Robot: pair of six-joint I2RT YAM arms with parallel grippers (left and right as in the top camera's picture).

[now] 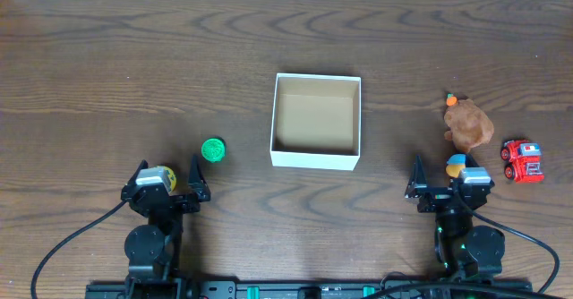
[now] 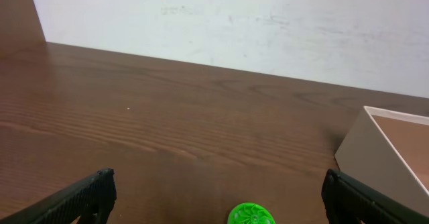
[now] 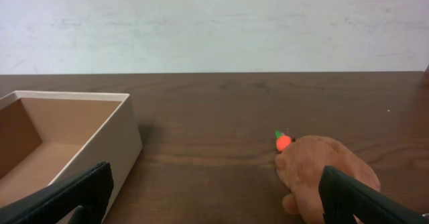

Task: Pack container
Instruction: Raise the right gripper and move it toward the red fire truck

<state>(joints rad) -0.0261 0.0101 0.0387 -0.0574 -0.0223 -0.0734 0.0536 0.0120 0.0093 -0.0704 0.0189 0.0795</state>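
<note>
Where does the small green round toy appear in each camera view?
Overhead: small green round toy, left of the white cardboard box.
Left wrist: bottom centre, cut by the edge.
Right wrist: not in view.
Shared landmark: the box, at right in left wrist, at left in right wrist.

Even bright light, soft shadows, wrist views slightly blurred.

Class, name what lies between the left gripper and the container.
The green disc lies between the left gripper and the container; the overhead view shows it.

Left gripper (image 1: 168, 168), right gripper (image 1: 445, 172): jaws spread wide, nothing held.
</note>
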